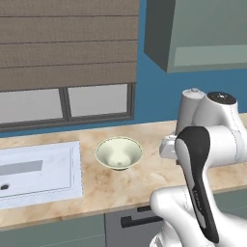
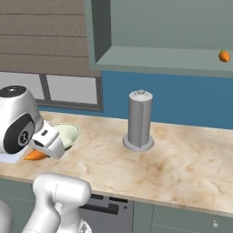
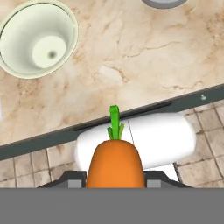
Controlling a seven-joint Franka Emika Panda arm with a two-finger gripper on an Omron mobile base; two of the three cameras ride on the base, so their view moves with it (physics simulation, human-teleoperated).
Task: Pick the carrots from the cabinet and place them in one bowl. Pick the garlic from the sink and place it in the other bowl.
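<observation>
**Orange carrot riding in the grip, bowl not yet underneath**

Orange and stubby, the carrot (image 3: 114, 162) is sitting pinched between the widely parted jaws of the gripper (image 3: 114, 183), its green top pointing away from the hand. In the hand view it is hanging over the counter's front edge and the tiled floor, not over the cream-green bowl (image 3: 37, 39), which is lying well off toward the upper left on the marble counter (image 3: 144, 52).

Letting go here is looking risky: the carrot would likely be dropping to the floor or clipping the counter lip. A short reach could also be landing it on the rim and rolling it off.

Farther back, the right base view is showing the carrot's tip (image 2: 35, 155) peeking out below the hand, just beside the bowl (image 2: 67, 135), plus a grey canister (image 2: 139, 121) and the second carrot (image 2: 223, 56) waiting in the wall cabinet (image 2: 159, 57). Only the left base view is giving the sink (image 1: 38, 173) beside the bowl (image 1: 118, 153); I cannot make out the garlic in it
</observation>
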